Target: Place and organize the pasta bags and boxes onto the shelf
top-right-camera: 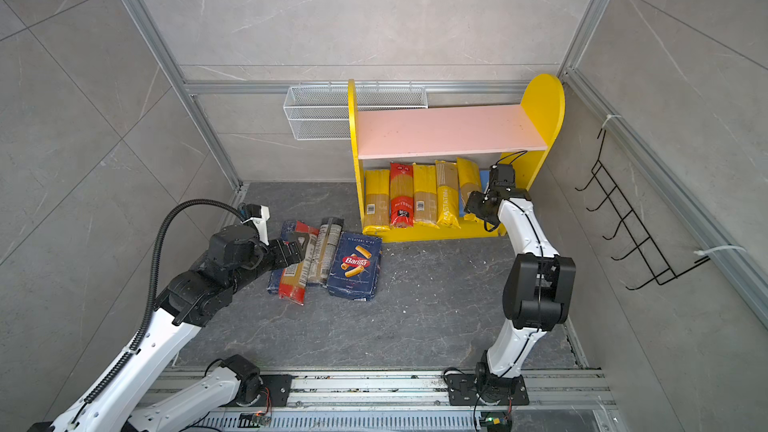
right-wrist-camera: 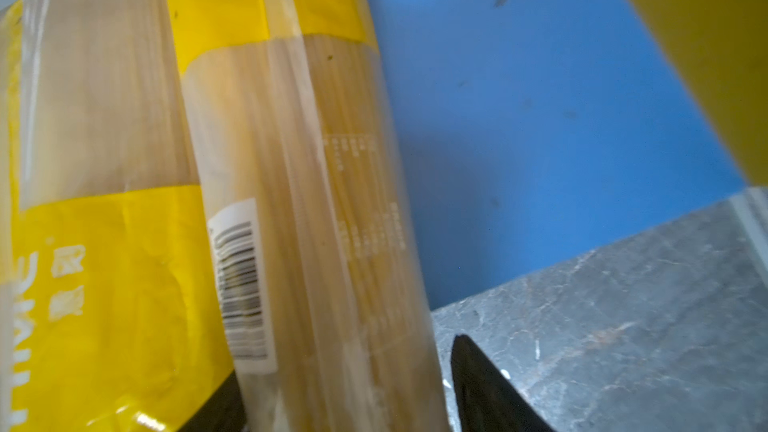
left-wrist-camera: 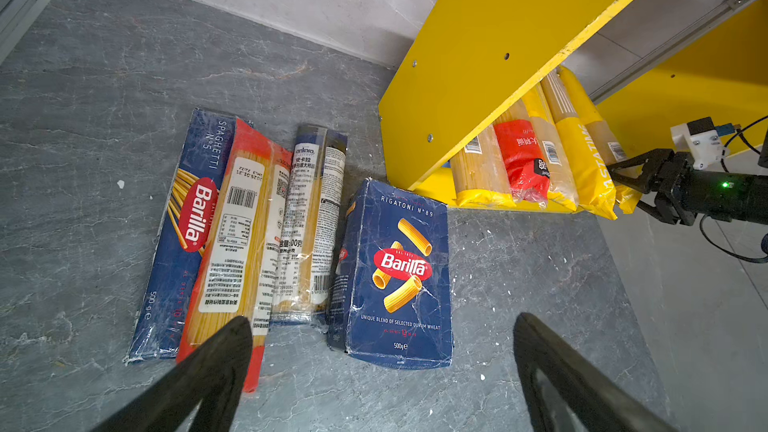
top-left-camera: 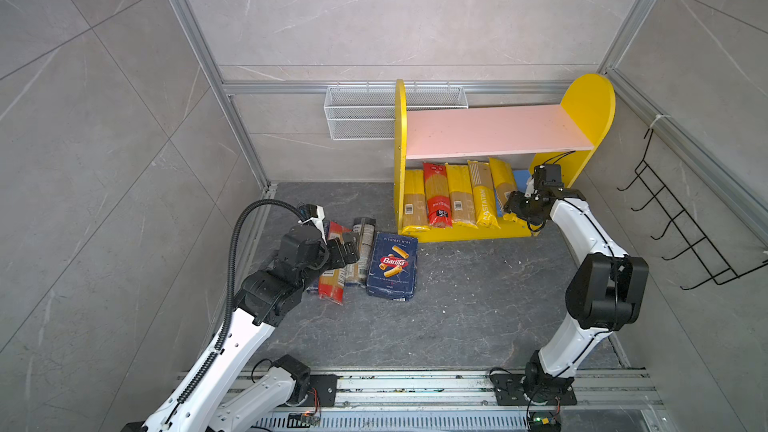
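Note:
The shelf [top-left-camera: 490,130] stands at the back right. On its blue lower board [right-wrist-camera: 540,118] several bags stand side by side, one of them red [top-left-camera: 436,197] and one printed PASTATIME [top-left-camera: 484,197]. My right gripper [right-wrist-camera: 345,359] straddles the low end of the rightmost, leaning yellow bag [right-wrist-camera: 311,201]; a sliver of floor shows beside one finger. On the floor lie the spaghetti box [left-wrist-camera: 187,234], a red-and-clear bag [left-wrist-camera: 241,243], a dark bag [left-wrist-camera: 309,222] and the rigatoni box [left-wrist-camera: 399,276]. My left gripper [left-wrist-camera: 382,320] hovers wide open above them, empty.
A white wire basket [top-left-camera: 361,118] hangs on the back wall, left of the shelf. A black wire hook rack [top-left-camera: 681,226] juts from the right wall. Aluminium frame posts and tiled walls enclose the grey floor [top-left-camera: 478,305]. The arms' mounting rail [top-left-camera: 415,384] runs along the front.

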Action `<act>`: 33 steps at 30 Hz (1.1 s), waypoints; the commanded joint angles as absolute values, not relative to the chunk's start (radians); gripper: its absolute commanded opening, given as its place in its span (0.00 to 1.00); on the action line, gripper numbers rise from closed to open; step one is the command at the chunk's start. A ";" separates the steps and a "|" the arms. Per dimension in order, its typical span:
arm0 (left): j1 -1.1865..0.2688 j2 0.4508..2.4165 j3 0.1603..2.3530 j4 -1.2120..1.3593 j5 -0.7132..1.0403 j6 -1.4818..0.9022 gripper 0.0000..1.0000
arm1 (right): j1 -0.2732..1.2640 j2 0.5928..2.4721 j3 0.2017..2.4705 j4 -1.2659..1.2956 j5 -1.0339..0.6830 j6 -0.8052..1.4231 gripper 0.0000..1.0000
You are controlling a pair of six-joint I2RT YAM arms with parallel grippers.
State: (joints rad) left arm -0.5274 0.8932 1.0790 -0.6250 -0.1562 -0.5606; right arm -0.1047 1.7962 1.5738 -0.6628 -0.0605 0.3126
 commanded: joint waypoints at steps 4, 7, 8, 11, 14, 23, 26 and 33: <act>-0.524 0.893 1.085 -0.629 -0.179 -0.570 1.00 | -0.104 1.834 1.620 -0.681 0.072 0.301 0.65; -0.524 0.900 1.088 -0.628 -0.181 -0.569 1.00 | -0.104 1.851 1.636 -0.686 0.104 0.300 0.65; -0.523 0.904 1.088 -0.627 -0.181 -0.569 1.00 | -0.104 1.855 1.639 -0.685 0.117 0.301 0.65; -0.524 0.909 1.089 -0.628 -0.181 -0.569 1.00 | -0.104 1.862 1.641 -0.683 0.155 0.302 0.65; -0.524 0.912 1.094 -0.631 -0.181 -0.569 1.00 | -0.104 1.856 1.636 -0.681 0.158 0.302 0.66; -0.524 0.889 1.090 -0.640 -0.173 -0.579 1.00 | -0.103 1.764 1.551 -0.647 0.122 0.291 0.75; -0.524 0.874 1.083 -0.644 -0.168 -0.586 1.00 | -0.100 1.705 1.506 -0.622 0.095 0.289 0.81; -0.524 0.827 1.068 -0.652 -0.164 -0.594 1.00 | -0.069 1.622 1.468 -0.649 0.077 0.293 0.83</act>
